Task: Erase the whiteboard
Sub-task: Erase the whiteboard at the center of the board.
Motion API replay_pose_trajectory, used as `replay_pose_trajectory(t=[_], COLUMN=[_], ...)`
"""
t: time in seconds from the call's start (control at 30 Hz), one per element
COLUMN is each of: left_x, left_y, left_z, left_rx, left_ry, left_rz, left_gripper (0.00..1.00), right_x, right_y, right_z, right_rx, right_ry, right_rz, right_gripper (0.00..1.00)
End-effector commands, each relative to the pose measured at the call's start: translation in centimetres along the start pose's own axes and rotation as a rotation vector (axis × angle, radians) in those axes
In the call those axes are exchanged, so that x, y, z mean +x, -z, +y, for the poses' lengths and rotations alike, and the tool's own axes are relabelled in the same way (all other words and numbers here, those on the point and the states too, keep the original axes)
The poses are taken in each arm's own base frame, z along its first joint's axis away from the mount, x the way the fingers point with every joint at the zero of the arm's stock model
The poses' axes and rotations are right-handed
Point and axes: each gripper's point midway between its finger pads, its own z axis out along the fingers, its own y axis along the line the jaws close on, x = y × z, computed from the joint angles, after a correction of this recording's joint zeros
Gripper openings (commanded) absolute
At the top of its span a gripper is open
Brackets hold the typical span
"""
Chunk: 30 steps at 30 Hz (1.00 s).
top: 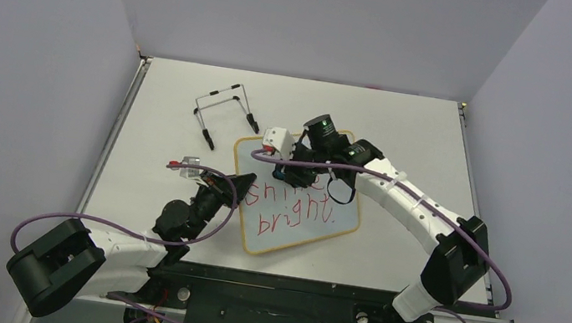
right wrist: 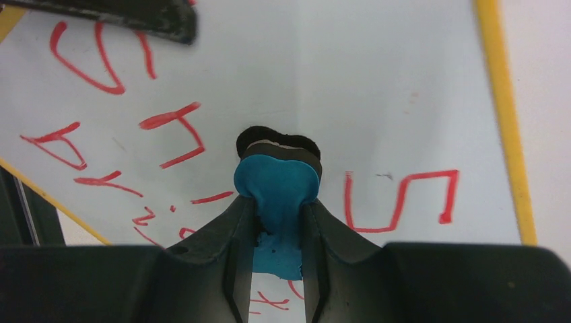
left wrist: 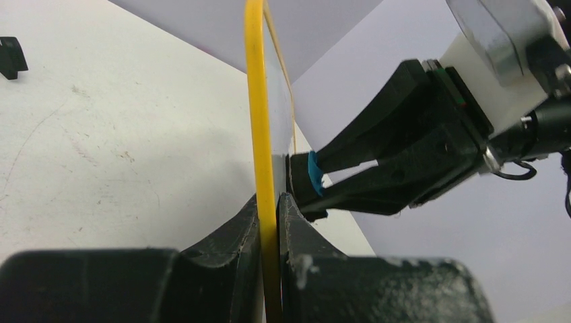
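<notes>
The whiteboard is held up above the table, white with a yellow frame and red handwriting. My left gripper is shut on its left edge; the left wrist view shows the yellow frame pinched between my jaws. My right gripper is over the board's upper part, shut on the blue eraser, whose dark felt presses the board face. The eraser and the right gripper's fingers also show in the left wrist view. Red letters lie on both sides of the eraser.
A thin black wire stand lies on the table behind and left of the board. A small white and red object is fixed to my left arm. Grey walls close in the table on three sides.
</notes>
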Motion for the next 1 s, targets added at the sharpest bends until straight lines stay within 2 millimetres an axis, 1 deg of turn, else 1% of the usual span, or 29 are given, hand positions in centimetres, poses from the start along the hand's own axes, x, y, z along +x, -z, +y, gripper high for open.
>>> replay_pose_trajectory(t=[0.0,0.03,0.1,0.17,0.2,0.23,0.27,0.3,0.33,0.4,0.47,0.57,0.6,0.63,0.7,0.77,0.83,0.87,0.9,0.93,0.97], left_x=[0.6,0.6,0.5,0.4,0.4,0.3,0.3,0.3,0.3,0.4,0.3,0.4,0.4,0.4,0.3,0.3,0.3,0.3,0.3,0.3,0.3], left_y=[0.1,0.1,0.2,0.3,0.3,0.4,0.4,0.4,0.4,0.4,0.3,0.3,0.3,0.2,0.2,0.2,0.2,0.2,0.2,0.2,0.2], left_z=[-2.0,-2.0,-2.0,-2.0,-1.9,-1.9,-1.8,-1.8,-1.8,-1.8,-1.9,-1.9,-2.0,-2.0,-2.0,-2.1,-2.0,-2.0,-2.0,-2.0,-2.0], left_rx=[0.1,0.101,0.101,0.098,0.096,0.095,0.092,0.092,0.093,0.093,0.096,0.097,0.097,0.096,0.096,0.097,0.096,0.096,0.096,0.096,0.096], left_ry=[-0.088,-0.088,-0.088,-0.09,-0.092,-0.093,-0.095,-0.095,-0.095,-0.094,-0.093,-0.092,-0.09,-0.09,-0.09,-0.088,-0.089,-0.089,-0.088,-0.088,-0.088], left_rz=[0.044,0.043,0.042,0.039,0.039,0.038,0.038,0.038,0.038,0.038,0.037,0.04,0.04,0.04,0.038,0.036,0.036,0.037,0.037,0.037,0.037], left_gripper=[0.0,0.0,0.0,0.0,0.0,0.0,0.0,0.0,0.0,0.0,0.0,0.0,0.0,0.0,0.0,0.0,0.0,0.0,0.0,0.0,0.0], right_x=[0.5,0.7,0.5,0.3,0.5,0.1,0.5,0.2,0.4,0.5,0.7,0.6,0.9,0.6,0.4,0.2,0.0,-0.2,-0.2,-0.2,-0.5], right_y=[-0.5,-0.6,-0.5,-0.1,0.3,0.8,1.2,1.7,2.1,2.5,2.3,1.4,1.2,0.9,0.5,0.3,0.4,0.7,0.9,1.5,1.8], right_z=[3.3,3.4,3.0,1.9,1.0,0.4,-0.7,-1.3,-2.1,-2.3,-1.6,0.2,0.7,1.5,2.5,2.9,2.0,0.9,0.2,-1.2,-2.1], right_rx=[-0.075,-0.077,-0.061,-0.02,0.005,0.032,0.064,0.091,0.11,0.114,0.08,0.004,-0.018,-0.038,-0.066,-0.071,-0.029,0.022,0.048,0.102,0.133], right_ry=[0.199,0.205,0.206,0.16,0.129,0.098,0.061,0.036,0.016,0.002,0.008,0.06,0.083,0.108,0.142,0.154,0.129,0.091,0.067,0.012,-0.008], right_rz=[0.099,0.111,0.111,0.093,0.084,0.054,0.046,0.018,0.011,-0.008,-0.011,-0.002,0.013,0.017,0.027,0.027,0.022,0.008,-0.001,-0.022,-0.041], right_gripper=[0.0,0.0,0.0,0.0,0.0,0.0,0.0,0.0,0.0,0.0,0.0,0.0,0.0,0.0,0.0,0.0,0.0,0.0,0.0,0.0,0.0])
